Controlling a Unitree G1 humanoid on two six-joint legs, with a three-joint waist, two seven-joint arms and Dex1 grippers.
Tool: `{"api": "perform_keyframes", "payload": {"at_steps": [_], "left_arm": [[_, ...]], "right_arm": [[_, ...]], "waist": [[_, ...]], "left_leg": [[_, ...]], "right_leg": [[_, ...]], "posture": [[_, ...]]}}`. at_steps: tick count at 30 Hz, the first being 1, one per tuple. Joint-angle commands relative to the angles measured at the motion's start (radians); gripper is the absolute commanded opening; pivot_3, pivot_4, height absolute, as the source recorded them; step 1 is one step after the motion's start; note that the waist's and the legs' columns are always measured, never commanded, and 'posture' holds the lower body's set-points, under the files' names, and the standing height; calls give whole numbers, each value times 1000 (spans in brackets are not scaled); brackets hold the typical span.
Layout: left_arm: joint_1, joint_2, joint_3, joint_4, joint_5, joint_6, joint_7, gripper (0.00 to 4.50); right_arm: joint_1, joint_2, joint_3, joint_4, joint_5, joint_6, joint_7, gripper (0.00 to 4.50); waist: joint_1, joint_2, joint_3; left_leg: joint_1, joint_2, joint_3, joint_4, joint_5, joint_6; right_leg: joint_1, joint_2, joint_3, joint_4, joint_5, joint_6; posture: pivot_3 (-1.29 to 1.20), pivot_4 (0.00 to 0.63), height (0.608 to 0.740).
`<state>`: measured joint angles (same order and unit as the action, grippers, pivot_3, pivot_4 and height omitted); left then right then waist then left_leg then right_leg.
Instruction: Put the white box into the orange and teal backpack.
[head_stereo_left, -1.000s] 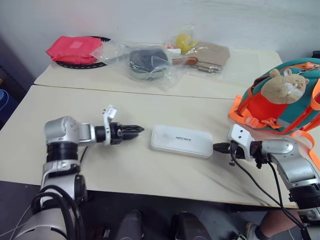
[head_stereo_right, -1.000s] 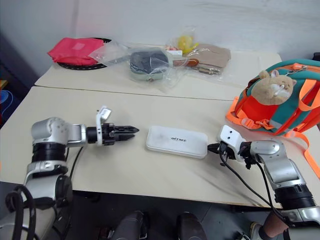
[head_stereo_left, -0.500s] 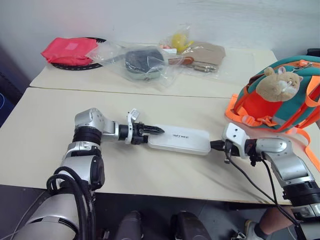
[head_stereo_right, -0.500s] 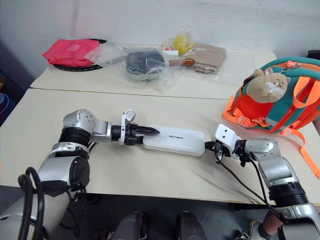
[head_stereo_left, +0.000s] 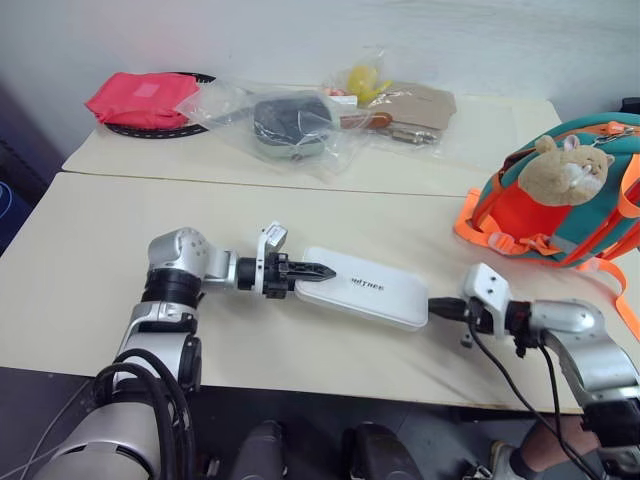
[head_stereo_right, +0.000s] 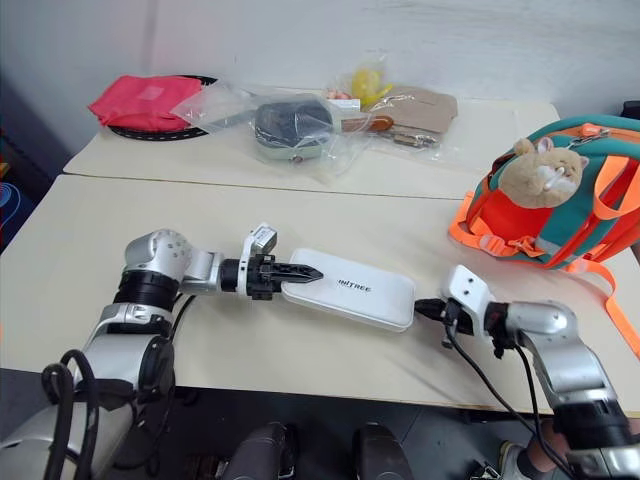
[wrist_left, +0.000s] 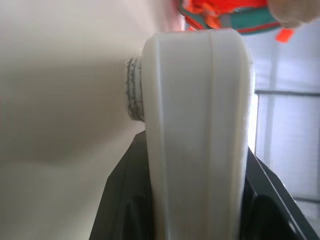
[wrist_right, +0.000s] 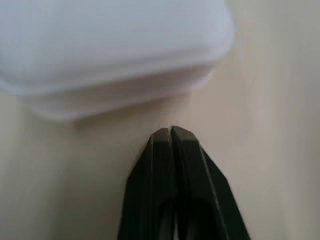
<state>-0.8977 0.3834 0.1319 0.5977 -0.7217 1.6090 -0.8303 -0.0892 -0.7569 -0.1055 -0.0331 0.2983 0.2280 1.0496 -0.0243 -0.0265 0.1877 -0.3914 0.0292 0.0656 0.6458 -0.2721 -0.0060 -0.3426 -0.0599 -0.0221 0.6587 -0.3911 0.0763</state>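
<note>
White box (head_stereo_left: 362, 287): flat case with dark lettering, near the middle of the cream surface (head_stereo_left: 90, 250), left end held up off it, its long axis running from the left arm toward the right arm, tipped slightly askew. Well apart from the orange and teal backpack (head_stereo_left: 560, 205), which stands at the right edge, plush animal facing out.

Left end effector (head_stereo_left: 312, 271): the left wrist view shows its black fingers (wrist_left: 125, 200) on either side of the box's short end, clamped on it. The end grip likely serves to lift the case lengthwise for feeding into the bag.

Right end effector (head_stereo_left: 440, 307): fingers pressed together, tip just off the box's opposite end with bare surface between, seen in the right wrist view (wrist_right: 172, 137). It holds nothing.

Change: a second ago the left end effector stood clear of the box; it has since reached the near end and closed onto it. The right tip, then at the box's end, has drawn back a little. The box has swung slightly.

Back of surface, uninvolved: red cloth pouch (head_stereo_left: 140, 97); clear plastic bag with dark grey item (head_stereo_left: 290, 122); further small bagged goods (head_stereo_left: 400, 100).
</note>
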Motion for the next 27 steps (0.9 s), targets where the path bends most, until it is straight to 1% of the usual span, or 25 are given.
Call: {"api": "perform_keyframes", "payload": {"at_steps": [1,3,6,7,10,11,14,17,18,21,22,24,25,27], "left_arm": [[67,45,110,-209,-60,-71,4,1291],[159,93,146,-345,-61,-193,-28,1291],[287,145,171,-486,-67,-324,-83,1291],[317,151,184,-511,-72,-357,-91,1291],[452,156,234,-610,-59,-575,-178,1291],[491,160,240,-636,-56,-617,-195,1291],[557,179,244,-683,-86,-636,-214,1291],[591,192,262,-704,-143,-601,-213,1291],[600,199,263,-708,-152,-602,-215,1291],[604,209,259,-706,-167,-611,-212,1291],[607,210,262,-705,-167,-619,-207,1291],[625,222,267,-709,-163,-637,-205,1291],[636,230,267,-712,-161,-645,-206,1291],[651,247,272,-712,-168,-649,-212,1291]], "right_arm": [[147,26,-216,-115,134,7,-36,1230],[267,83,-361,-173,195,1,-97,1861],[372,168,-524,-198,235,-26,-199,2923],[387,191,-567,-195,245,-39,-229,3251],[394,246,-692,-159,287,-78,-312,4348],[392,248,-717,-145,295,-82,-330,4483],[367,215,-729,-96,286,-97,-332,4483],[266,128,-692,10,260,-133,-298,4483],[195,83,-664,69,247,-138,-288,4483],[30,3,-591,213,219,-153,-256,4483],[-59,-8,-549,246,245,-110,-234,4483],[-190,-21,-469,297,264,-60,-176,4483],[-230,-23,-437,317,260,-52,-147,4483],[-283,-26,-386,355,237,-55,-109,4099]], "waist": [[1,0,0],[0,0,0],[-6,1,0],[-5,1,0],[-4,1,0],[-4,1,0],[-4,1,0],[-8,3,1],[-8,3,1],[-13,5,2],[-13,4,2],[-16,5,2],[-17,5,2],[-15,5,2]], "left_leg": [[0,0,0,0,0,0],[1,0,-1,0,0,0],[2,1,0,-3,0,-1],[2,1,1,-4,0,-1],[3,-1,1,-7,0,0],[3,-1,2,-8,0,-1],[5,-1,2,-14,1,-1],[5,-1,3,-15,2,-1],[5,-1,4,-15,2,0],[6,-1,5,-14,3,1],[6,-1,5,-15,3,1],[6,0,4,-15,3,0],[6,0,4,-15,4,0],[5,1,3,-15,4,-1]], "right_leg": [[0,0,0,0,0,0],[1,0,0,0,0,0],[1,1,1,-2,0,0],[1,1,1,-3,0,0],[2,-1,2,-4,0,0],[2,-1,2,-5,0,0],[2,0,2,-7,0,-1],[1,0,3,-7,0,-1],[1,0,4,-6,0,-1],[1,0,5,-6,0,-1],[1,0,4,-5,0,-1],[0,1,4,-4,0,-1],[0,1,4,-4,0,-1],[-1,2,4,-4,0,-1]], "posture": [[0,150,740],[0,150,740],[0,150,740],[0,150,740],[0,150,740],[0,150,740],[0,150,740],[0,150,740],[0,150,740],[0,150,740],[0,150,740],[0,150,740],[0,150,740],[0,150,740]]}}
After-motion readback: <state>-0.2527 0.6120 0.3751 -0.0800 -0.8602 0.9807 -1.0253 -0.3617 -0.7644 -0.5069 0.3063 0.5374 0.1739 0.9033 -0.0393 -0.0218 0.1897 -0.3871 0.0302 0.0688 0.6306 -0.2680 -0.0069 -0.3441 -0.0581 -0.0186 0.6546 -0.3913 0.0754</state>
